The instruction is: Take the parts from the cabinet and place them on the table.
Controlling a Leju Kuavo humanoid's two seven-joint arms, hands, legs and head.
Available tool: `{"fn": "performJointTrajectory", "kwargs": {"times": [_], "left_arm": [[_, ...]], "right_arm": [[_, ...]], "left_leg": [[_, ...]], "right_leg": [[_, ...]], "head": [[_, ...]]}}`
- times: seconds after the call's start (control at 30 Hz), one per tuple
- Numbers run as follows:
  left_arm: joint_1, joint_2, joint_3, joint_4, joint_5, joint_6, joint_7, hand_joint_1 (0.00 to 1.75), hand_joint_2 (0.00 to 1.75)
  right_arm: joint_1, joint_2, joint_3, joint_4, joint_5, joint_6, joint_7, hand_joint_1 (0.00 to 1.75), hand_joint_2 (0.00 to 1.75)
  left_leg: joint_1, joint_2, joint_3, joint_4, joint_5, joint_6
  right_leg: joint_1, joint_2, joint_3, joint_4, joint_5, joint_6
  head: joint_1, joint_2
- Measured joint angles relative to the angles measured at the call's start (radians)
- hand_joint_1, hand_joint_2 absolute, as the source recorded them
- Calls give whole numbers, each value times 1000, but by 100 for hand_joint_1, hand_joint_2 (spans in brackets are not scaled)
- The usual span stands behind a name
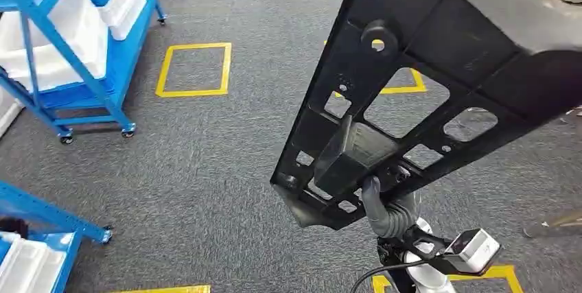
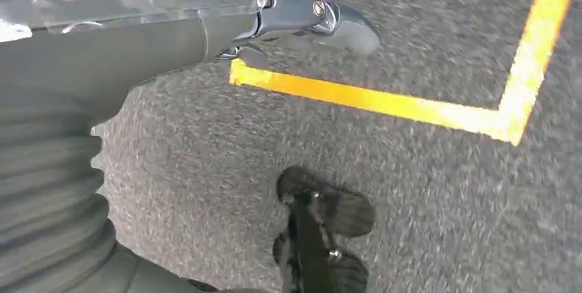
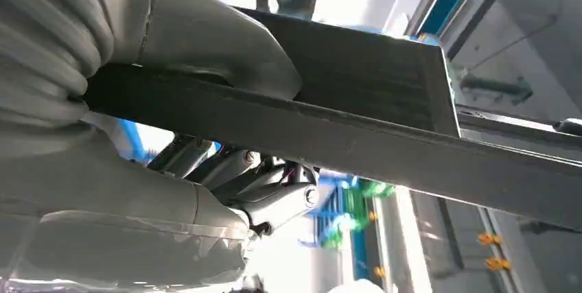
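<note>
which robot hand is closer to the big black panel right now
Right. The right robot hand grips the black panel at its lower edge, thumb pressed on it. The left robot hand hangs over the floor beside yellow tape, holding nothing.

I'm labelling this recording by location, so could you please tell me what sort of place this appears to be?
Probably a factory or warehouse floor. Yellow tape squares mark the grey carpet, blue wheeled racks hold white bins, and the right hand holds a large black plastic part.

Matt black moulded plastic part (image 1: 412, 94); grey ribbed rubbery cover on right hand (image 1: 388, 207); rough grey carpet floor (image 1: 206, 162) with glossy yellow tape (image 1: 194, 70); blue painted metal racks (image 1: 75, 53).
</note>
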Motion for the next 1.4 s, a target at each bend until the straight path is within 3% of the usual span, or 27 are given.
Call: {"fn": "performJointTrajectory", "kwargs": {"times": [0.1, 0.13, 0.17, 0.2, 0.27, 0.3, 0.33, 0.4, 0.43, 0.47, 0.5, 0.6, 0.63, 0.7, 0.8, 0.87, 0.93, 0.97, 1.0, 1.13, 1.17, 1.2, 1.23, 1.3, 1.33, 1.37, 1.4], "left_arm": [[-3, -5, 0, 0, -13, -10, 3, 0, 175], [-6, -11, -1, 0, -15, -15, 1, 0, 175], [-9, -12, -1, 0, -20, -18, -2, 0, 175], [-8, -14, -2, 0, -23, -20, -2, 0, 175], [-3, -18, -6, 0, -33, -33, -3, 0, 175], [-3, -19, -9, 0, -37, -39, -2, 0, 175], [-4, -21, -14, 0, -43, -46, 0, 0, 175], [-9, -24, -18, 0, -44, -50, 8, 0, 175], [-11, -27, -18, 0, -44, -50, 12, 0, 175], [-11, -29, -19, 0, -44, -49, 18, 0, 175], [-11, -32, -19, 0, -44, -48, 21, 0, 175], [-13, -39, -19, 0, -46, -45, 26, 0, 175], [-16, -43, -20, 0, -48, -48, 25, 0, 175], [-17, -46, -22, 1, -52, -50, 23, 0, 175], [-11, -51, -23, 2, -51, -51, 22, 0, 175], [-10, -52, -23, 2, -51, -50, 22, 0, 175], [-13, -53, -23, 2, -48, -48, 20, 0, 175], [-13, -53, -23, 2, -43, -47, 18, 0, 175], [-14, -53, -23, 2, -42, -47, 16, 0, 175], [-16, -53, -22, 2, -39, -53, -2, 0, 175], [-18, -55, -22, 2, -40, -54, -3, 0, 175], [-17, -55, -22, 2, -40, -54, -5, 0, 175], [-15, -55, -22, 2, -40, -54, -5, 0, 175], [-10, -54, -22, 2, -40, -52, -3, 0, 175], [-9, -54, -21, 2, -40, -51, 0, 0, 175], [-10, -55, -21, 2, -40, -50, 2, 0, 175], [-12, -55, -21, 2, -40, -50, 4, 0, 175]], "right_arm": [[12, -24, 6, -48, 8, -24, 0, 175, 175], [13, -37, 10, -65, 6, -27, 0, 175, 175], [10, -51, 14, -80, 5, -34, -1, 175, 175], [6, -60, 21, -93, 5, -38, 0, 175, 175], [6, -76, 30, -108, 12, -56, 0, 175, 175], [9, -84, 34, -112, 16, -66, 0, 175, 175], [13, -98, 42, -117, 20, -79, 0, 175, 175], [17, -117, 55, -127, 21, -89, 0, 175, 175], [17, -127, 57, -134, 16, -90, 0, 175, 175], [17, -137, 61, -140, 6, -89, 0, 175, 175], [17, -144, 65, -144, -4, -87, 0, 175, 175], [25, -159, 74, -154, -9, -82, 0, 175, 175], [29, -163, 76, -159, -1, -89, 0, 175, 175], [35, -166, 81, -170, 10, -95, 0, 175, 175], [50, -167, 94, -177, 25, -109, 0, 175, 175], [63, -167, 99, -177, 29, -113, 0, 175, 175], [64, -169, 113, -182, 28, -114, 0, 175, 175], [61, -169, 120, -184, 22, -112, 0, 175, 175], [58, -168, 125, -184, 18, -105, 0, 175, 175], [52, -168, 129, -185, 4, -93, 0, 175, 175], [53, -169, 129, -185, 2, -89, 0, 175, 175], [50, -169, 129, -185, -3, -87, 0, 175, 175], [49, -170, 129, -185, -7, -87, 0, 175, 175], [50, -171, 128, -183, -17, -79, 0, 175, 175], [50, -171, 127, -181, -23, -69, 0, 175, 175], [50, -171, 124, -178, -25, -64, 0, 175, 175], [49, -171, 122, -174, -30, -59, 0, 175, 175]], "left_leg": [[-10, 27, -2, 2, 3, 12], [0, 42, 0, -12, 12, 24], [-3, 52, 1, -15, 15, 30], [-6, 65, 0, -15, 15, 35], [-10, 92, -1, -15, 14, 37], [-10, 106, -2, -14, 13, 38], [-11, 119, -2, -13, 13, 38], [-11, 141, -2, -10, 10, 36], [-11, 149, -1, -8, 7, 33], [-13, 157, 2, -6, 4, 28], [-21, 165, 1, -1, -1, 21], [-19, 193, 7, -5, -4, 9], [-19, 198, 9, -3, -8, 3], [-9, 112, -19, 67, -60, -8], [-7, 89, -125, 296, -159, -15], [-5, 89, -131, 295, -126, -17], [1, 75, -63, 141, -31, -14], [5, 42, -26, 60, 7, -13], [9, -17, -12, 23, -3, -11], [4, 19, -7, 8, 0, 10], [9, 37, -4, -1, 7, 21], [7, 47, -4, -4, 8, 28], [4, 61, -5, -4, 8, 31], [-2, 90, -7, -3, 6, 33], [-3, 105, -8, -3, 6, 34], [-4, 118, -7, -2, 4, 34], [-5, 129, -6, -2, 3, 33]], "right_leg": [[-10, 31, -10, -8, 12, 22], [-7, 9, -14, 1, 5, 25], [-3, -49, -25, 25, -17, 27], [-4, -79, -53, 87, -57, 31], [-9, -93, -125, 246, -131, 37], [-11, -94, -153, 305, -147, 41], [-14, -95, -153, 309, -137, 44], [-16, -108, -79, 178, -68, 45], [-15, -130, -26, 84, -31, 43], [-11, -180, 20, 2, -21, 37], [-1, -182, 22, -8, -25, 32], [3, -145, 15, -7, -22, 19], [-6, -134, 18, -15, -17, 11], [-10, -119, 20, -19, -13, 0], [-7, -83, 20, -18, -12, -4], [-7, -58, 22, -18, -12, -4], [-9, -30, 24, -14, -13, -1], [-10, -19, 24, -11, -15, 2], [-5, -6, 19, -4, -16, 11], [-13, 37, 2, -10, -2, 40], [-16, 6, -1, 2, -12, 40], [-11, -54, -20, 39, -42, 44], [-11, -82, -55, 112, -84, 49], [-16, -95, -131, 270, -150, 56], [-17, -97, -152, 314, -155, 58], [-17, -99, -144, 299, -136, 59], [-17, -102, -110, 238, -99, 57]], "head": [[0, 0], [1, 0], [2, 0], [6, 0], [6, 0], [6, 0], [6, 0], [6, 0], [6, 0], [6, 0], [6, 0], [4, 0], [5, 0], [3, 0], [4, 0], [4, 0], [5, 0], [4, 0], [5, 0], [5, 0], [5, 0], [12, 0], [13, 0], [13, 0], [13, 0], [13, 0], [13, 0]]}}
